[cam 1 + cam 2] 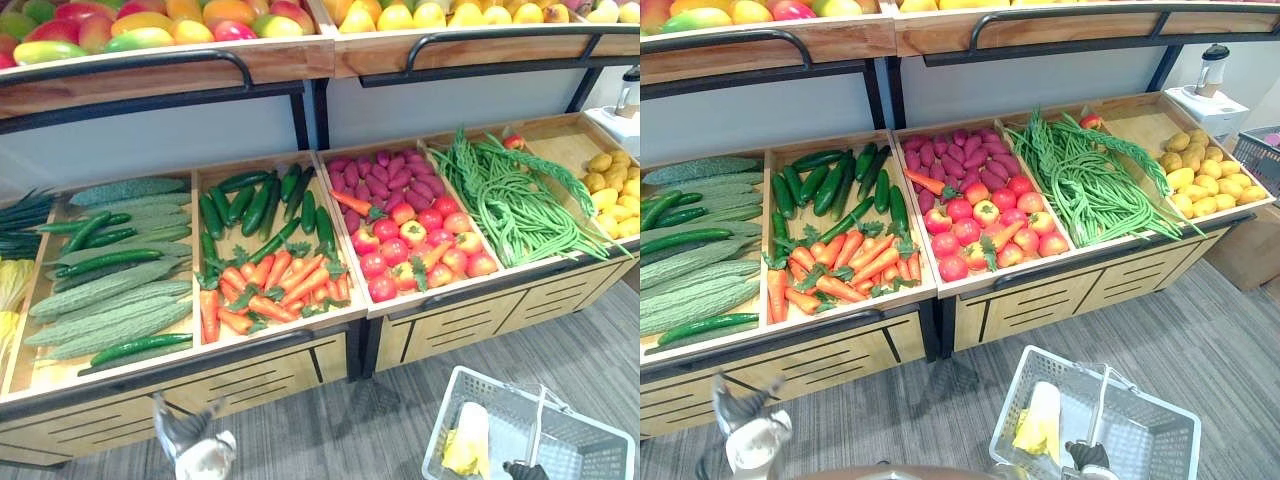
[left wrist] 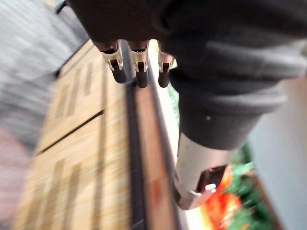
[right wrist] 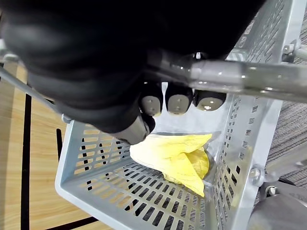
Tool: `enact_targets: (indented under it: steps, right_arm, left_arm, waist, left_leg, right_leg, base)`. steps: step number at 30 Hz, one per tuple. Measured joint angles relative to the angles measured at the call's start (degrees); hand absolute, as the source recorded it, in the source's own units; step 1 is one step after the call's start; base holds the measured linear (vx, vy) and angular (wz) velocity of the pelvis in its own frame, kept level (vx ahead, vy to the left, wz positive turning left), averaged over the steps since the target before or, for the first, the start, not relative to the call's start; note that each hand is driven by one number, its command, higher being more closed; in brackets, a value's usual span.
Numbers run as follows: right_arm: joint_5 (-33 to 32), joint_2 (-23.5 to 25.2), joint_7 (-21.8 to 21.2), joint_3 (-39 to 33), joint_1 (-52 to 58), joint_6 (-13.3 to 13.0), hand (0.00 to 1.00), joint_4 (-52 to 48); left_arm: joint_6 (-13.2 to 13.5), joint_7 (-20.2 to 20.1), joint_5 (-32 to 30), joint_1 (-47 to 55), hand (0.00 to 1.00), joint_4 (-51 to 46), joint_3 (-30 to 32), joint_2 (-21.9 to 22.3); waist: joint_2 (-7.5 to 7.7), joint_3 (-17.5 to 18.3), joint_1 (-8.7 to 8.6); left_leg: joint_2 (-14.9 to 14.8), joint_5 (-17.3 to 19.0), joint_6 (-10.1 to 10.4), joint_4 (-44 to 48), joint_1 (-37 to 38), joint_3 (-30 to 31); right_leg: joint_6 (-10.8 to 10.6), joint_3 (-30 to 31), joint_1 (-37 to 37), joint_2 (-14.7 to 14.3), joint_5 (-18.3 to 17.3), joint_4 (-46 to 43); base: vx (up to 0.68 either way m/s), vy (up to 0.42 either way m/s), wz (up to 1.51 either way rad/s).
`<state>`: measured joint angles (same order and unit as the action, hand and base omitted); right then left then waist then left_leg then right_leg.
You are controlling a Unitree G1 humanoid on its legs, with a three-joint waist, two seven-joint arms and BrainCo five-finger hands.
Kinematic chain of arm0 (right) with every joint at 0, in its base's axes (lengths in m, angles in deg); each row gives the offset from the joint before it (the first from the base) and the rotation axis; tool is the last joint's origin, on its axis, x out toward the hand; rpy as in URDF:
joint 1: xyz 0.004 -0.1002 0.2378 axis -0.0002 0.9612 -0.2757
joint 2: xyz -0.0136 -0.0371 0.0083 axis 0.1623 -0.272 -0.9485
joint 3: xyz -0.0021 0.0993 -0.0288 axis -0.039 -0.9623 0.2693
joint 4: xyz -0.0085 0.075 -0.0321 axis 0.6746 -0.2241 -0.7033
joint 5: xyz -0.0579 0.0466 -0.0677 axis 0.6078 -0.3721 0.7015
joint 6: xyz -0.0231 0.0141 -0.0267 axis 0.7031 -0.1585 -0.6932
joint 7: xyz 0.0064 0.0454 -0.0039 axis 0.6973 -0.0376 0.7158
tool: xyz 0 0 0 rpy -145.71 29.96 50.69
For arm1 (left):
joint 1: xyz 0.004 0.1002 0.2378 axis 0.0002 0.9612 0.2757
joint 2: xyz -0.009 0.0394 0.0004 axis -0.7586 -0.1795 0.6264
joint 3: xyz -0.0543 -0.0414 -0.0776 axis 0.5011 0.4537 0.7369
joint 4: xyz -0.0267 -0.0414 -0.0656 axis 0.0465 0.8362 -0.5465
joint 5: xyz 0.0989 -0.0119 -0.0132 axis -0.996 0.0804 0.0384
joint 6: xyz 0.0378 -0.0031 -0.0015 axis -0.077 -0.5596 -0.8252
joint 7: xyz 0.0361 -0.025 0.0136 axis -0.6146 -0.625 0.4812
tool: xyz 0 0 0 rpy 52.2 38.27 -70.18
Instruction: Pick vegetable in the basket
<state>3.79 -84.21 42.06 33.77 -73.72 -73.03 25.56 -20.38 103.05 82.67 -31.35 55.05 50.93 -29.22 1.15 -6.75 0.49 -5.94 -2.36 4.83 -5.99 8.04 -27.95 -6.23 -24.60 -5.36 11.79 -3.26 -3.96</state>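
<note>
While the basket [image 3: 110, 184] sits low before the produce stand [image 1: 280, 372] | right robot hand [image 3: 178, 101] clenched round its handle [image 3: 240, 76] | yellow wrapped vegetable [image 3: 175, 158] lying inside basket | left robot hand [image 1: 205, 452] released, empty, near stand front

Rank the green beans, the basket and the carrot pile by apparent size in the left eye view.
1. Green beans and basket: about alike. The basket is nearer and cut by the frame edge, so they stay unranked.
2. Carrot pile.
</note>
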Motion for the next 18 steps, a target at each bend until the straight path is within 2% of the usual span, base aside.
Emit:
enact_targets:
  steps: [3,8,10,11,13,16,18]
  right_arm:
    - [-0.01,0.00,-0.01,0.51,0.07,-0.10,1.00,-0.03]
    - [0.39,-0.05,-0.26,1.25,0.06,-0.60,1.00,-0.24]
    - [0.99,-0.32,-1.02,2.00,0.06,-1.06,1.00,-0.46]
    - [1.03,-0.41,-1.08,2.22,0.06,-1.08,1.00,-0.48]
    - [1.07,-1.17,-1.56,3.44,0.04,-1.15,1.00,-0.53]
    - [1.11,-1.98,-2.31,3.53,0.09,-1.21,1.00,-0.70]
    - [1.10,-3.00,-2.82,3.81,-0.09,-1.22,1.00,-0.77]
  left_arm:
    - [3.79,4.45,-6.58,-1.06,0.00,-7.04,2.25,-2.55]
    - [7.01,3.67,-13.39,-2.78,0.00,-13.65,3.02,-12.02]
    - [7.54,2.18,-15.11,-5.23,0.00,-13.98,2.29,-17.63]
    - [7.54,2.03,-15.18,-5.45,0.00,-13.97,2.05,-18.16]
    - [7.55,-0.17,-17.33,-7.46,0.00,-13.09,-1.37,-22.09]
    - [7.48,-2.76,-19.03,-8.55,0.00,-10.87,-5.23,-24.25]
    - [6.73,-7.44,-20.01,-10.34,0.00,-7.66,-10.01,-26.50]
  waist:
    - [0.01,0.06,-0.08]
    - [0.06,0.14,-0.09]
    - [-0.02,0.18,-0.13]
    - [-0.04,0.20,-0.14]
    - [-0.06,0.19,-0.21]
    - [-0.51,0.46,-0.54]
    - [-0.83,0.33,-0.57]
  left_leg:
    - [-0.04,0.09,0.11,0.01,0.00,0.33]
    - [-0.32,0.23,0.31,0.18,0.26,0.34]
    - [-0.55,0.30,0.40,0.21,0.50,-0.02]
    - [-0.60,0.30,0.41,0.22,0.52,-0.10]
    - [-0.87,0.50,0.69,0.22,1.17,-1.22]
    - [-1.07,0.87,0.96,0.16,1.15,-1.59]
    - [-1.24,1.01,1.11,0.15,0.90,-2.76]
  right_leg:
    - [-0.38,0.01,-0.06,-0.21,0.26,0.19]
    - [-0.37,0.18,-0.76,-0.81,0.29,1.39]
    - [-0.18,1.03,-0.80,-1.20,0.42,1.81]
    - [-0.10,1.26,-0.80,-1.27,0.48,1.86]
    - [-0.08,2.62,-0.70,-1.61,0.50,1.96]
    - [-0.13,3.25,-0.05,-1.82,0.53,1.93]
    - [-0.19,4.56,1.05,-2.06,0.90,1.99]
  base:
    - [0.10,-0.010,0.00]
    - [0.07,-0.020,-0.01]
    - [0.02,-0.018,-0.12]
    - [0.02,-0.012,-0.19]
    - [0.00,-0.008,-0.24]
    - [-0.03,-0.008,-0.16]
    - [-0.03,0.000,-0.26]
